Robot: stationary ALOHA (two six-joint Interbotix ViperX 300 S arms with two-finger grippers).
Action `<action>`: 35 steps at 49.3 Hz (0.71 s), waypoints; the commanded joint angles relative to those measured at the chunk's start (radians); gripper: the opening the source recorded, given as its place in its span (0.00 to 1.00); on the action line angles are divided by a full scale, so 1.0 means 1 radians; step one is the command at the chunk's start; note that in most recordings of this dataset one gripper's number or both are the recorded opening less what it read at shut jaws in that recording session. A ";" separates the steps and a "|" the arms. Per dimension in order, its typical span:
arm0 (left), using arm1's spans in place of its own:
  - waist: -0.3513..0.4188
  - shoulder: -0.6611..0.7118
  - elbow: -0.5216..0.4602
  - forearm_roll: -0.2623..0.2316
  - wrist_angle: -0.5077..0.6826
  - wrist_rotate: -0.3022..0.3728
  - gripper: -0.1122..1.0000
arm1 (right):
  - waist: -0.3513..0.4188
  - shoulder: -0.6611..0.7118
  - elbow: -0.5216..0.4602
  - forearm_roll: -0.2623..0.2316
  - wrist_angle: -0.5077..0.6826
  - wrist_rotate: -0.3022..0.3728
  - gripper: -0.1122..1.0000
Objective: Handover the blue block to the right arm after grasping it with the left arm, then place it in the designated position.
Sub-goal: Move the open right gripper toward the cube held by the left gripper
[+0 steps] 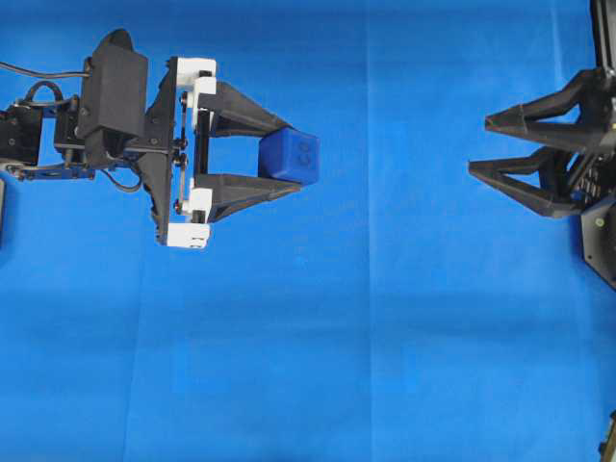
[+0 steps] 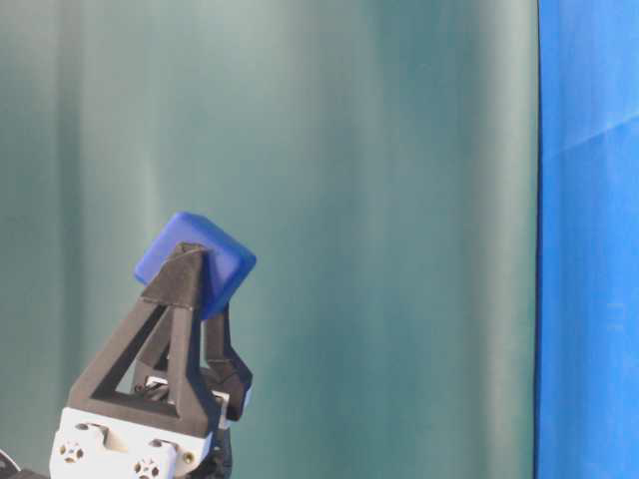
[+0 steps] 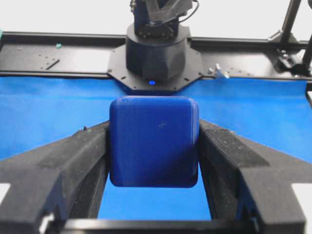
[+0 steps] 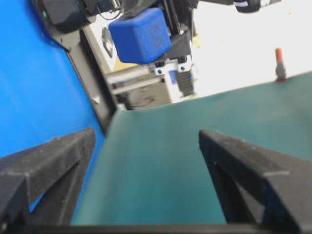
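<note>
A wide stretch of bare blue cloth [image 1: 385, 318] fills the middle of the overhead view, between the 2 arms. The right arm [image 1: 597, 144] is cut off by the right edge; only its gripper [image 1: 478, 144] shows, fingers spread with nothing between them. At upper left, the left arm [image 1: 87, 106] reaches level toward the right, its gripper [image 1: 296, 157] pinching the blue block [image 1: 289, 154] at the fingertips. From table level the block [image 2: 195, 261] sits tilted, its lower part hidden behind a finger.
</note>
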 commanded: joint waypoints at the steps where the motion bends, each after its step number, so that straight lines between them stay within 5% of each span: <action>1: 0.002 -0.021 -0.011 -0.003 -0.011 -0.002 0.54 | -0.002 0.008 -0.021 -0.040 -0.011 -0.023 0.96; 35: 0.002 -0.021 -0.011 -0.002 -0.011 -0.003 0.54 | -0.002 0.011 -0.021 -0.061 -0.032 -0.034 0.96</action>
